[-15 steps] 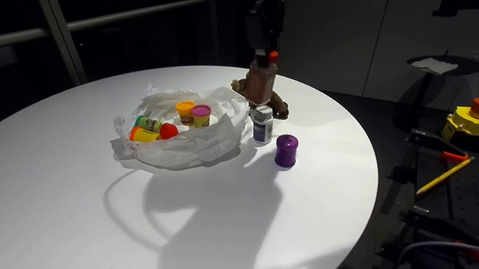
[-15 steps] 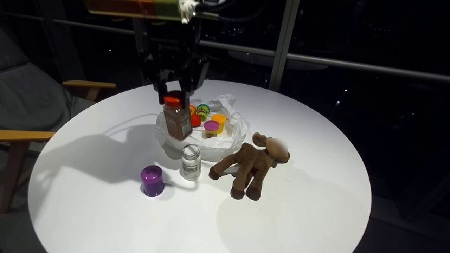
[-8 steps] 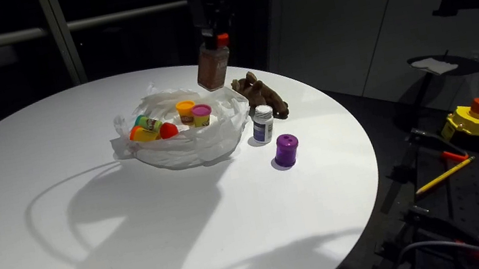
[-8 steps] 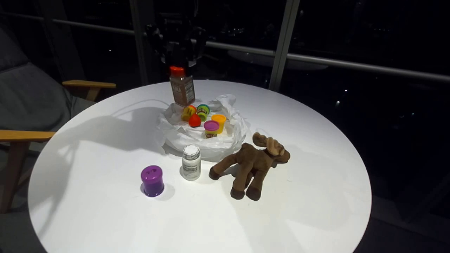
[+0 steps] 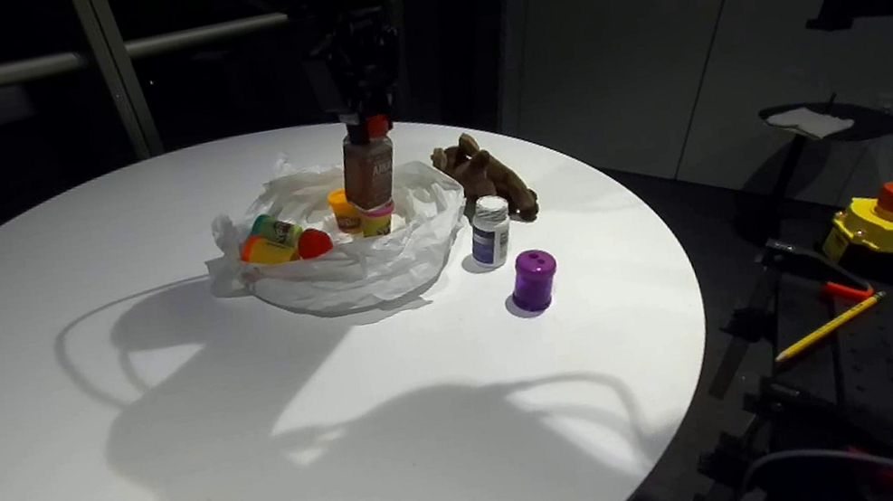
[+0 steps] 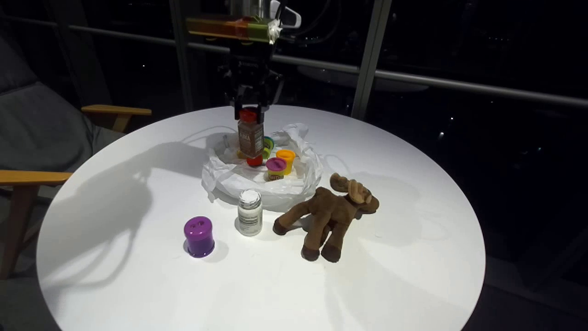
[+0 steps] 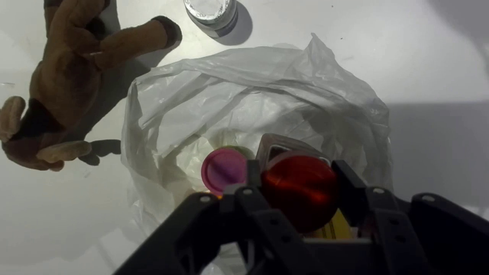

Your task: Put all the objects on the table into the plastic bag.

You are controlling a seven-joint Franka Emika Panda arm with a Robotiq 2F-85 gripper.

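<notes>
Two bottles, one bag, one moose

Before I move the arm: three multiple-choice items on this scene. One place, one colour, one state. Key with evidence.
1. Where is the brown toy animal?
A. On the table, outside the plastic bag
B. Inside the bag
C. Under the table

2. What colour is the cap of the brown bottle?
A. White
B. Green
C. Red

3. How does the gripper stand?
A. Open and empty
B. Shut on the brown bottle
C. Shut on the brown toy animal

1 A: the wrist view shows it lying beyond the bag's rim.
2 C: the cap shows red in all three views.
3 B: in the wrist view, its fingers flank the cap.
</notes>
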